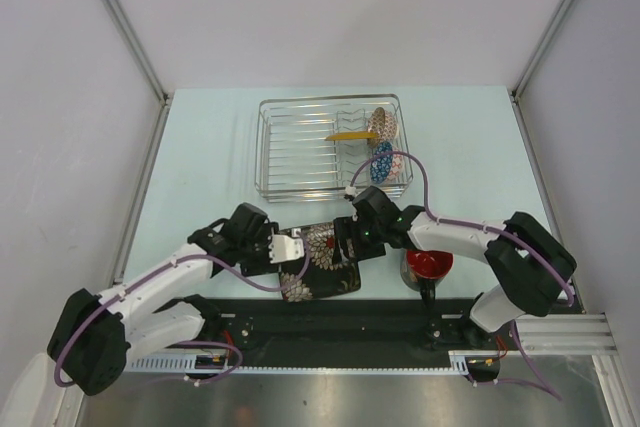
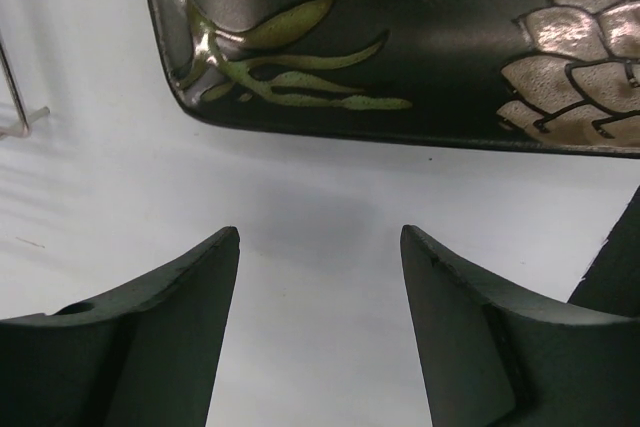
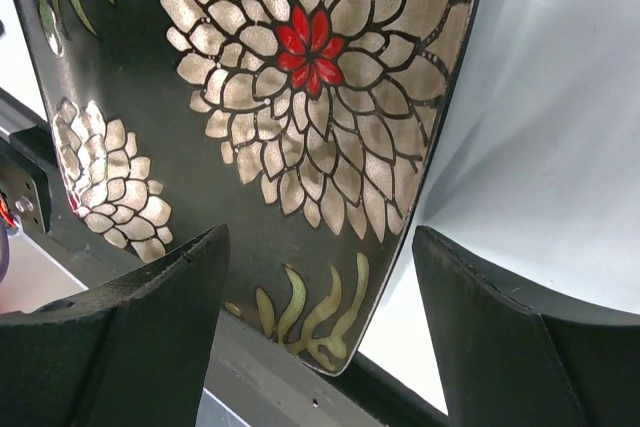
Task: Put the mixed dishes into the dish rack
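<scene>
- The dish rack sits at twelve o'clock on the pale table, with open bars toward its nine o'clock end.
- The square black plate, flowered in silver, lies at six o'clock of the rack, by the table's near edge.
- The dark mug stands at three o'clock of the plate.
- The speckled bowl and the blue cup rest in the rack's three o'clock end.
- The right gripper, fingers spread, frames the plate's rim.
- The left gripper, also spread and holding nothing, has the plate's edge at its twelve o'clock.
- A sound pick likely means pinching the rim squarely, then slotting the plate upright, clear of the bowl.
</scene>
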{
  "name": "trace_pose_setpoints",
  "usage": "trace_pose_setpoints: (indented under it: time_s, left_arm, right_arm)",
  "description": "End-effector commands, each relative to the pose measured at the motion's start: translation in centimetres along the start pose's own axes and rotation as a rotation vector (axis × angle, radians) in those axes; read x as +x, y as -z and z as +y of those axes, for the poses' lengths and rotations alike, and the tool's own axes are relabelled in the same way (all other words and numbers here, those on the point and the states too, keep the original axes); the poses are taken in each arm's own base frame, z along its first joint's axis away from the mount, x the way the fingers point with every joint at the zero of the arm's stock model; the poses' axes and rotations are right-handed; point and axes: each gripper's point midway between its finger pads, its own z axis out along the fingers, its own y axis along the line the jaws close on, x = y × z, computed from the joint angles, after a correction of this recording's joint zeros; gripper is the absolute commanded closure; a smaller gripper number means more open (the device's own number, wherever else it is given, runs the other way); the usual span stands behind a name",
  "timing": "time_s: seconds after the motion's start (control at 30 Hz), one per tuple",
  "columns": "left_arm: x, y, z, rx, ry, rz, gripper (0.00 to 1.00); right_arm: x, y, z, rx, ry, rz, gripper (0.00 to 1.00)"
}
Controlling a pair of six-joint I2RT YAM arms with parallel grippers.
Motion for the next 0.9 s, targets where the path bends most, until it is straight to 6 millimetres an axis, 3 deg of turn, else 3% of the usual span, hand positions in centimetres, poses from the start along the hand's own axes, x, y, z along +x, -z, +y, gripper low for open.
trace_pose_setpoints:
  time_s: [0.0, 0.57, 0.87]
  left_arm:
    - [-1.3, -0.6, -0.9, 0.033, -0.023, -0.041, 0.29]
    - [-3.4, -2.9, -4.7, 0.134, -0.067, -0.086, 0.28]
    - [-5.4, -3.4, -4.9, 0.148, -0.112, -0.110, 0.27]
  right_arm:
    - [-0.9, -0.4, 0.6, -0.031, -0.018, -0.026, 0.21]
    - [-1.5, -1.4, 0.6, -0.062, -0.062, -0.029, 0.30]
    - [-1.9, -1.8, 2.4, -0.148, -0.067, -0.030, 0.55]
